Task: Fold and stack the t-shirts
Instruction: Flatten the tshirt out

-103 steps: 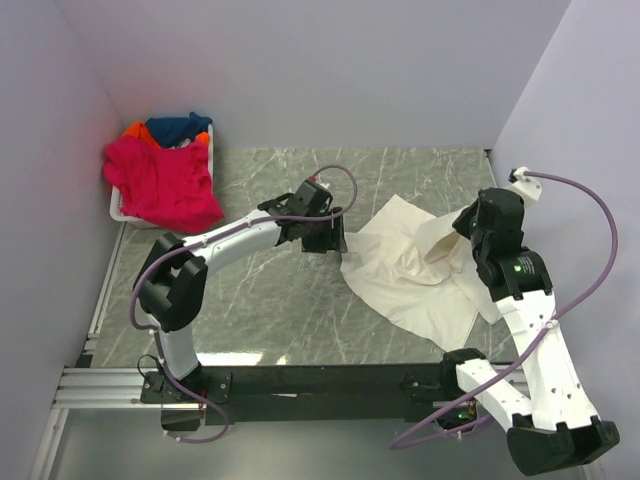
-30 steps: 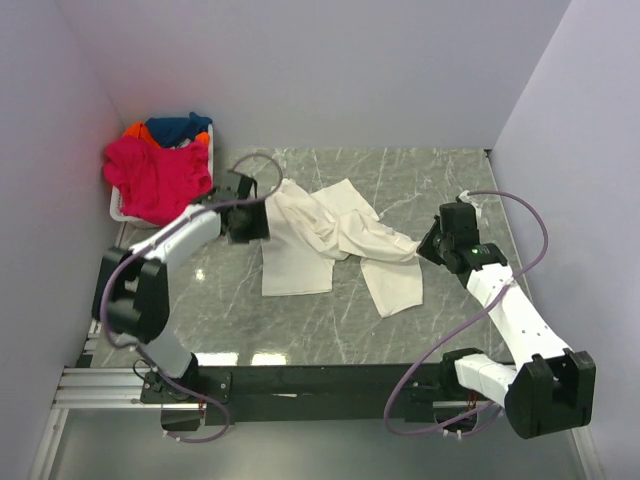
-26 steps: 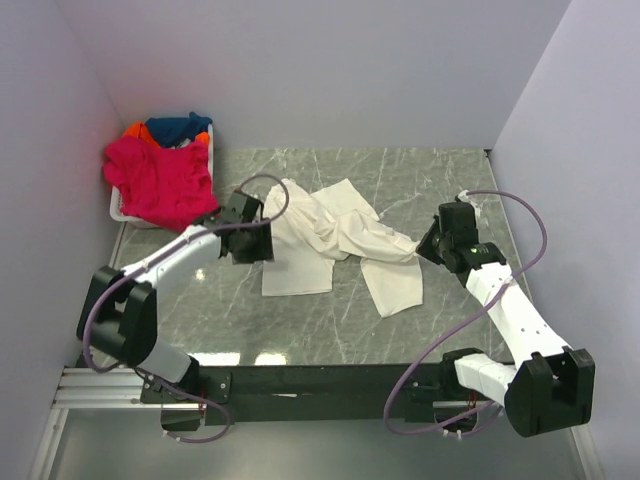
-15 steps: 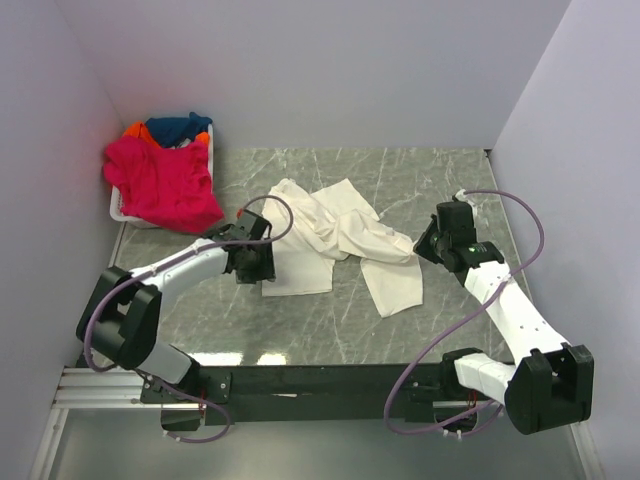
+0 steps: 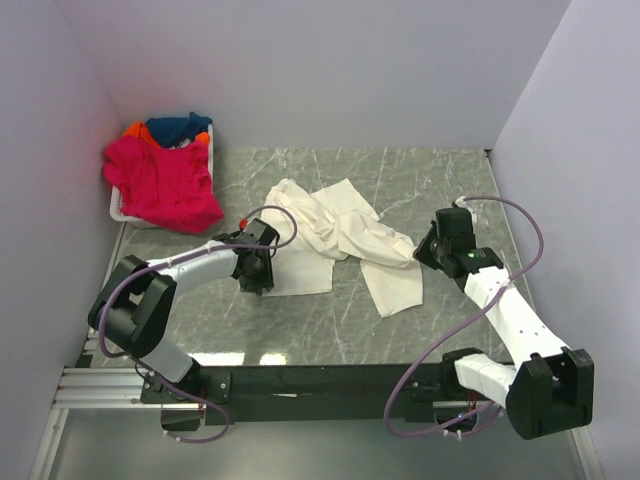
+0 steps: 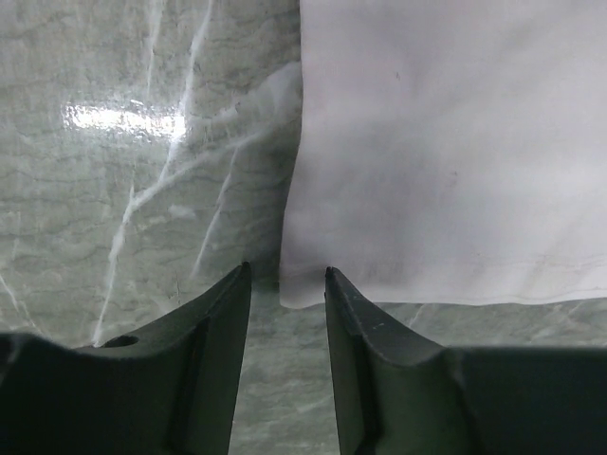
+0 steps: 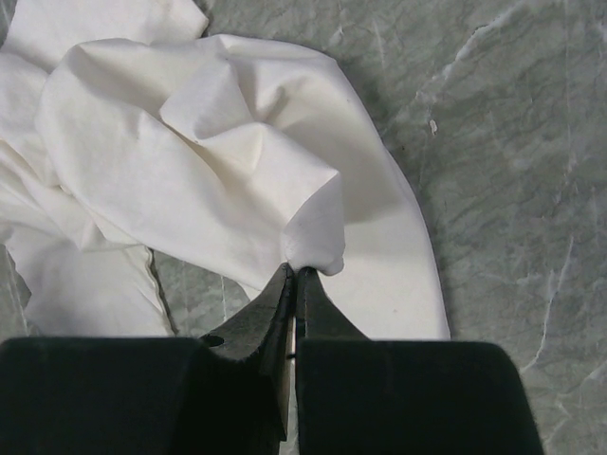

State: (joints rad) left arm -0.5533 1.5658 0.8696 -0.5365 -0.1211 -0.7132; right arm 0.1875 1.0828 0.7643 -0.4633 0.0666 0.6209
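My left pincer [image 6: 287, 284] has its jaws apart, low over the grey-green marble tabletop [image 6: 142, 190]. A hem corner of the large cream cloth t-shirt [image 6: 427, 142] lies between its tips. My right pincer [image 7: 295, 277] is clamped on a fold at the shirt's right side. The shirt lies rumpled mid-table. The magenta pink t-shirt [image 5: 165, 185], dark blue t-shirt [image 5: 175, 127] and orange t-shirt [image 5: 133, 130] are heaped in the white plastic basket [image 5: 118, 212] at the far left.

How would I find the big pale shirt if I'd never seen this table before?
Look at the grey marble table. In its middle lies the cream t-shirt, crumpled and spread out. It is the only shirt on the tabletop and the only pale one; the bright shirts are heaped in the white basket at the far left corner.
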